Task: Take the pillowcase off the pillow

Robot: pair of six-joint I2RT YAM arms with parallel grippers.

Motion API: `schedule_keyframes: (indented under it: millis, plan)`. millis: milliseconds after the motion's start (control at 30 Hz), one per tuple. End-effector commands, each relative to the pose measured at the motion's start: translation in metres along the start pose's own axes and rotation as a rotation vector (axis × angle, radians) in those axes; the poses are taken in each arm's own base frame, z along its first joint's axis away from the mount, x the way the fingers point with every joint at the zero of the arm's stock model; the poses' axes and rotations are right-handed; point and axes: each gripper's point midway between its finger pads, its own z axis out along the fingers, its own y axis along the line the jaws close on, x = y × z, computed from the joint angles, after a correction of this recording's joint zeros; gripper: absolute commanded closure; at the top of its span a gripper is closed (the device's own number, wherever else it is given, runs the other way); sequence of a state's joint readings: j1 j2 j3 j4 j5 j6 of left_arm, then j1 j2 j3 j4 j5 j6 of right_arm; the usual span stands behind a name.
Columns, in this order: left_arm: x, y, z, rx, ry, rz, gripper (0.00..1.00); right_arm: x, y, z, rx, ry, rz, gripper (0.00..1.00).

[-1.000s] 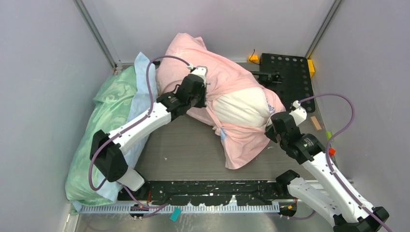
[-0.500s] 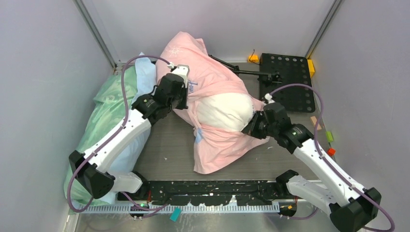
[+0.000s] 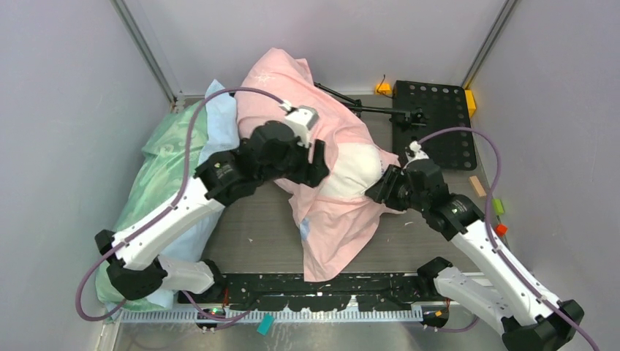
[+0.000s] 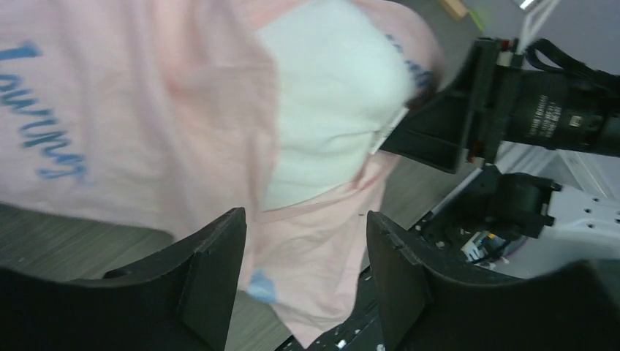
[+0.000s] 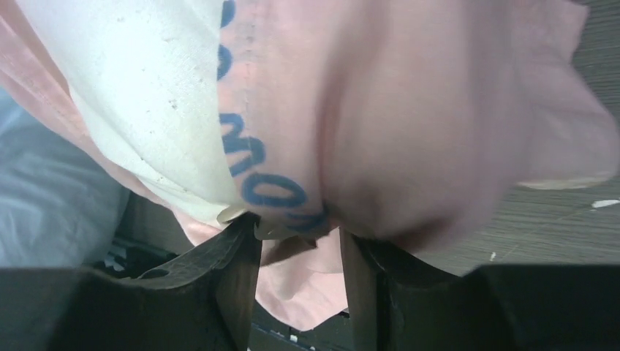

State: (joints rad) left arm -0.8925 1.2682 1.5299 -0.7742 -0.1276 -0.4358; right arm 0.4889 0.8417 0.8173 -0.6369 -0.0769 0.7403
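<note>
The pink pillowcase (image 3: 336, 219) with blue lettering lies across the table's middle, its loose end trailing toward the front rail. The white pillow (image 3: 354, 168) bulges out of its opening. My left gripper (image 3: 319, 162) hovers over the pillowcase just left of the bare pillow. In the left wrist view it (image 4: 303, 270) is open and empty, with the pillowcase (image 4: 146, 110) and pillow (image 4: 329, 95) beneath. My right gripper (image 3: 375, 191) sits at the pillow's right corner. Its jaws (image 5: 300, 285) stand apart, with a lettered fold of pillowcase (image 5: 409, 110) and the pillow (image 5: 146, 95) bunched against their tips.
A mint green pillow (image 3: 161, 183) and light blue bedding (image 3: 219, 117) fill the left side. A black perforated plate (image 3: 435, 117) sits at the back right. A black rail (image 3: 314, 285) runs along the front edge. Grey walls close in on three sides.
Both grippers have opened. The left let go of the pillowcase and swung up and right toward the pillow. The pillowcase's loose end slid toward the front rail.
</note>
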Motion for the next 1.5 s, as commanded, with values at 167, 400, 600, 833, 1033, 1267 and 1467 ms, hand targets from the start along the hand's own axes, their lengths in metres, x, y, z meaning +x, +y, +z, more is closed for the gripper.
schedule_keyframes:
  millis: [167,400,600,833,1033,1267,1467]
  plan:
    - [0.002,-0.07,0.047,0.11,0.016,-0.024,0.31,-0.049,-0.027,-0.046,0.138,-0.322,0.047,0.41]
    - [0.014,-0.08,0.083,0.068,0.045,-0.044,0.0,-0.063,-0.009,-0.053,0.115,-0.318,0.013,0.31]
    - [0.009,-0.068,0.097,-0.012,-0.018,-0.074,0.0,-0.06,-0.009,-0.036,0.13,-0.273,-0.012,0.39]
    - [0.034,-0.048,0.128,-0.123,0.033,-0.012,0.05,-0.04,-0.033,-0.025,0.17,-0.259,0.032,0.69]
    - [0.051,-0.028,0.151,-0.215,0.057,0.074,0.36,-0.029,-0.039,-0.029,0.126,-0.286,0.073,0.83]
    - [0.03,0.027,0.14,-0.394,0.019,0.093,1.0,-0.028,-0.055,-0.032,0.2,-0.302,0.077,0.98]
    - [0.003,0.035,0.112,-0.328,-0.024,0.063,1.0,-0.031,-0.053,-0.033,0.195,-0.311,0.06,1.0]
